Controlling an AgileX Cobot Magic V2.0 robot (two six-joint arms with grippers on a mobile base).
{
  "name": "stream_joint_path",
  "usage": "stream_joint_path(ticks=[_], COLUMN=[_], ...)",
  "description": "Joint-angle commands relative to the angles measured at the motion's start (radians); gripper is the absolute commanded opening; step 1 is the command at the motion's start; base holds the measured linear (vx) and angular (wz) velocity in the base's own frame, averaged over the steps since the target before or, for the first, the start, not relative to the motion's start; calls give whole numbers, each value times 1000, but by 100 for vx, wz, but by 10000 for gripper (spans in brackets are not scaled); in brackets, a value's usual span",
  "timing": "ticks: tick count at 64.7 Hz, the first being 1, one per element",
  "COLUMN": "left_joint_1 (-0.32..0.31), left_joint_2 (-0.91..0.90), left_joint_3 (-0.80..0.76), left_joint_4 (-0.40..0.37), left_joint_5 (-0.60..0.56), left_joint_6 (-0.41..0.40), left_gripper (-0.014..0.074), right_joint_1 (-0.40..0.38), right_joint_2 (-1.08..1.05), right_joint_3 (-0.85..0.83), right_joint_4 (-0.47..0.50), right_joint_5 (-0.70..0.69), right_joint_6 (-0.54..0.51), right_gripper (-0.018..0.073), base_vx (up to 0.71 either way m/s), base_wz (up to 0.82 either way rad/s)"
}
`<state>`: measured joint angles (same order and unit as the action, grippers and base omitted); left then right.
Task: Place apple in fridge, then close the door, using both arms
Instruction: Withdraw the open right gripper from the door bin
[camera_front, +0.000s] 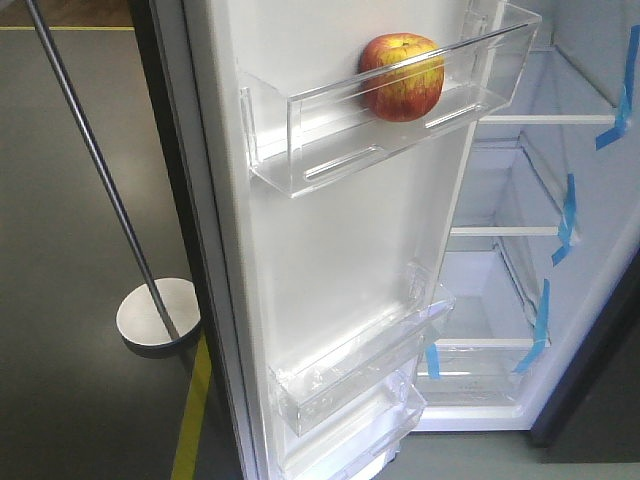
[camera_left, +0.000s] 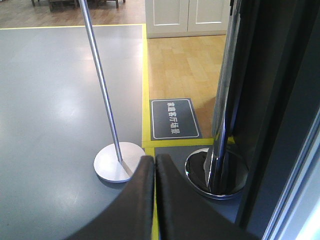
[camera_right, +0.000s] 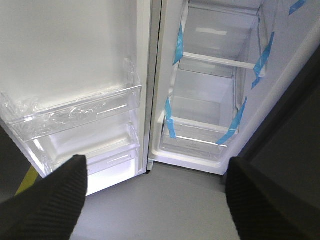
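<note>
Fingers of the left gripper (camera_left: 154, 161) were pressed together, angled down over the grey floor (camera_left: 50, 100); those of the right gripper (camera_right: 157, 162) stood wide apart, black and ribbed, only their tips in view. The fridge (camera_front: 490, 290), cut off above, stood open, white inside, blue tape (camera_front: 566, 215) on its shelves (camera_front: 500, 231). Its door (camera_front: 330, 250) carried clear bins (camera_front: 350, 370). At 1 o'clock in the front view, the apple (camera_front: 401, 76) sat in the top bin (camera_front: 300, 150).

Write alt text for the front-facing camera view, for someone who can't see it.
A red and yellow apple sits in the upper clear bin of the open fridge door. Right of it, the white fridge interior shows glass shelves edged with blue tape; left, a metal pole stands on a round base.
</note>
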<state>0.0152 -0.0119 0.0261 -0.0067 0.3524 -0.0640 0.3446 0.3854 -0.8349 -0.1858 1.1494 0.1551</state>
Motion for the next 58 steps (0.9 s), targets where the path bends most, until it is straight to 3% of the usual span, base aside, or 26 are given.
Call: stream_joint_path(ticks=[1, 41, 46, 50, 58], left_joint_1=[-2, -2, -2, -2, -2], left_joint_2=[-14, -14, -14, -14, -13], left_joint_3=[19, 19, 19, 19, -11], left_joint_4=[-4, 16, -49, -109, -117], left_joint_5=[-70, -101, -184, -341, -593], left_joint_6=[-1, 7, -64, -122, -136], left_gripper=[-6, -6, -6, -6, -6], right_joint_1=[-3, -3, -3, -3, -3], right_joint_2=[11, 11, 11, 11, 11], right_joint_3=[-22, -22, -22, -22, -22], right_joint_4=[-22, -22, -22, -23, -20], right_joint_5=[-51, -51, -51, -51, -51], right_joint_6=[-1, -1, -1, -1, -1], right_gripper=[547, 547, 547, 547, 547], base_vx=[0, 0, 0, 0, 0], base_wz=[0, 0, 0, 0, 0])
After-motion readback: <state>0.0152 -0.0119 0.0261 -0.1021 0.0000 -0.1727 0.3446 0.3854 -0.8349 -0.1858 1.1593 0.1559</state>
